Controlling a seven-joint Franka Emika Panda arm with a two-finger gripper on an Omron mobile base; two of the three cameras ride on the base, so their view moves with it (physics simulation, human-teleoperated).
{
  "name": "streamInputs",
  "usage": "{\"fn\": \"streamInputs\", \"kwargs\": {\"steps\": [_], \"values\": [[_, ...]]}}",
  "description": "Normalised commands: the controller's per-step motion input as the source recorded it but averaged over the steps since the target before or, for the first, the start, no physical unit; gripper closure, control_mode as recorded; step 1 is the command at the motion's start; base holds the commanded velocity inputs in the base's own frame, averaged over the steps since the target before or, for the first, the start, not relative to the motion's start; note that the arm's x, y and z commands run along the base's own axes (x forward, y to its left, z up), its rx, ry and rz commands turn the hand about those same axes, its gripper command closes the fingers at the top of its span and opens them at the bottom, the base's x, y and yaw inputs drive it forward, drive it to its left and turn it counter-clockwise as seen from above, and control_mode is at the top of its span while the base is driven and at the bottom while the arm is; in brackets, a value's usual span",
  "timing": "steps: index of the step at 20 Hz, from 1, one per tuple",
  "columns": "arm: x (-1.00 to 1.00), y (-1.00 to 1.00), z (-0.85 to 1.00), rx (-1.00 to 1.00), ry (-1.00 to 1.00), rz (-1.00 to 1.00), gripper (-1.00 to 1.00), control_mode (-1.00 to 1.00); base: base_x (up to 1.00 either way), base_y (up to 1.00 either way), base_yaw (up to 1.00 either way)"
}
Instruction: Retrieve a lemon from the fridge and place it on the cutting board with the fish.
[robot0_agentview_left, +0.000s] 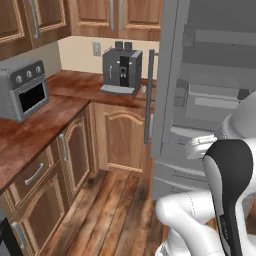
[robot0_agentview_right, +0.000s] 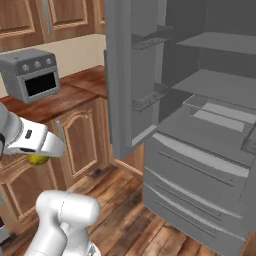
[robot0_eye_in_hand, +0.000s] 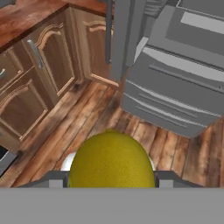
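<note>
The fridge (robot0_agentview_right: 200, 125) is standing with its left door (robot0_agentview_right: 122, 75) swung wide, showing bare grey shelves and closed drawers below; in the hand view it is sitting at the upper right, well apart from the hand, with wooden floor (robot0_eye_in_hand: 131, 131) lying between. Brown wooden base cabinets (robot0_agentview_left: 75, 150) are running under a dark reddish counter (robot0_agentview_left: 45, 120) to the left of the fridge. On that counter a grey toaster oven (robot0_agentview_left: 22, 90) is sitting near the corner, and a dark coffee machine (robot0_agentview_left: 121, 70) is standing against the back wall, just beside the open fridge door.

The gripper (robot0_eye_in_hand: 111, 177) is hanging over the floor in front of the cabinets, and its fingers are clamping the lemon (robot0_eye_in_hand: 111, 164) between them: the yellow fruit is filling the gap at the bottom of the hand view, with a grey finger pressing on each side. From the right base view, the lemon (robot0_agentview_right: 37, 159) is peeking out yellow beneath the white hand.

Judging from this, the retrieval half is looking done: the lemon is out of the fridge and in the grip. What is remaining is carrying it to the cutting board with the fish and setting it down there; I cannot tell where that board is lying. The fridge door is also standing open.
</note>
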Motion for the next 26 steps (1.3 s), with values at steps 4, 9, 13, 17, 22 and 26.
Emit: {"fn": "streamInputs", "kwargs": {"steps": [4,9,13,17,22,26], "values": [[0.0,0.0,0.0,0.0,0.0,0.0,1.0,1.0,0.0,0.38,0.44],[0.0,0.0,0.0,0.0,0.0,0.0,1.0,1.0,0.0,0.47,0.29],[0.0,0.0,0.0,0.0,0.0,0.0,1.0,1.0,0.14,0.47,-0.06],[0.0,0.0,0.0,0.0,0.0,0.0,1.0,1.0,0.26,0.6,-0.24],[0.0,0.0,0.0,0.0,0.0,0.0,1.0,1.0,0.28,0.65,-0.24],[0.0,0.0,0.0,0.0,0.0,0.0,1.0,1.0,0.12,0.46,-0.12]]}}
